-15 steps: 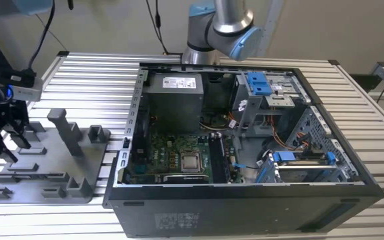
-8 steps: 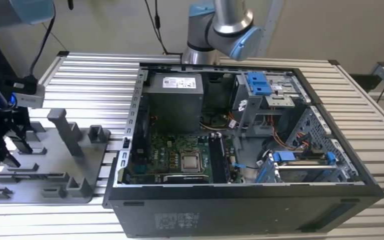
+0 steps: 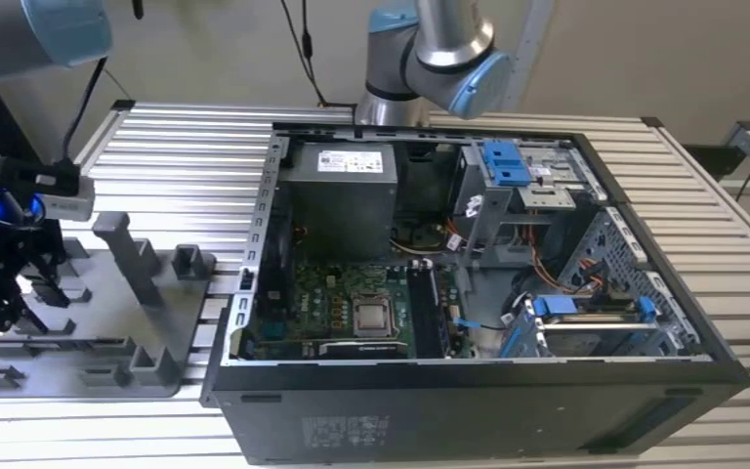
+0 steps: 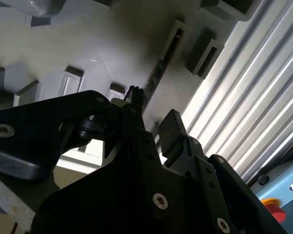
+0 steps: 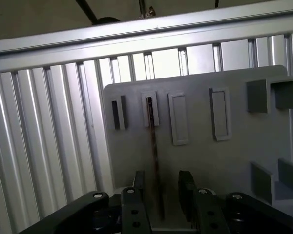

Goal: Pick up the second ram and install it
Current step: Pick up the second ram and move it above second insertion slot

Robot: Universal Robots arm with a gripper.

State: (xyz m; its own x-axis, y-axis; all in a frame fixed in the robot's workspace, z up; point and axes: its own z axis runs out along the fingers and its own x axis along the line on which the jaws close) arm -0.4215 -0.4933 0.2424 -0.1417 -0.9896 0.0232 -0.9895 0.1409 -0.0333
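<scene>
The jaws are released and spread, with the second ram standing in the gap between them, not clamped.

In the exterior view, the jaws hang at the exterior view's left, low over a grey fixture plate [image 3: 173, 303] that lies on the ribbed metal table [image 3: 180, 166]. An open computer case [image 3: 479, 376] lies just beside the plate on the exterior view's right, its green motherboard [image 3: 336, 303] facing up. The arm's base column [image 3: 428, 49] rises at the far edge of the table, behind the case.

In the first wrist view, the second ram [image 5: 154, 146] appears edge-on as a thin dark strip. It stands upright in a narrow slot of the fixture plate [image 5: 234, 161]. The two black fingers [image 5: 139, 187] sit on either side of its near end. The strip runs closer to one finger than to the other, and there is a clear gap to the further one. Raised holders and blocks dot the plate, and the table's slats [image 5: 49, 146] run beside and beyond it.

In the second wrist view, the second ram [image 4: 156, 73] shows as a dark sliver in its slot on the plate [image 4: 88, 44]. It is in line with the gap between the fingers [image 4: 173, 129], which stand apart. The bright table slats [image 4: 244, 97] run alongside the plate.
</scene>
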